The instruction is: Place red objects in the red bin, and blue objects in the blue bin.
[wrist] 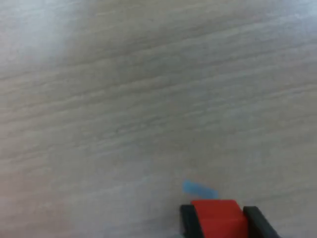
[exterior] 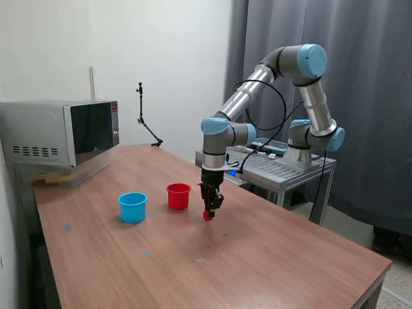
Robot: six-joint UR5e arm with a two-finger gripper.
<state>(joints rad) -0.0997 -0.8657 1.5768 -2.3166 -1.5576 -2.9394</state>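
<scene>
A small red cube [exterior: 208,215] sits between the black fingers of my gripper [exterior: 208,213], just above or at the tabletop, to the exterior view's right of the red bin [exterior: 178,196]. The wrist view shows the same red cube [wrist: 218,217] clamped between two black fingertips [wrist: 188,220]; my gripper [wrist: 218,220] is shut on it. The light blue bin [exterior: 132,206] stands further to the exterior view's left of the red bin. No blue cubes show in either view.
A microwave [exterior: 61,132] stands at the back of the wooden table [exterior: 257,264], at the exterior view's left. A thin black stand [exterior: 147,122] rises at the table's far edge. A metal cart [exterior: 277,168] carries the arm's base. A small blue mark [wrist: 199,189] lies on the wood.
</scene>
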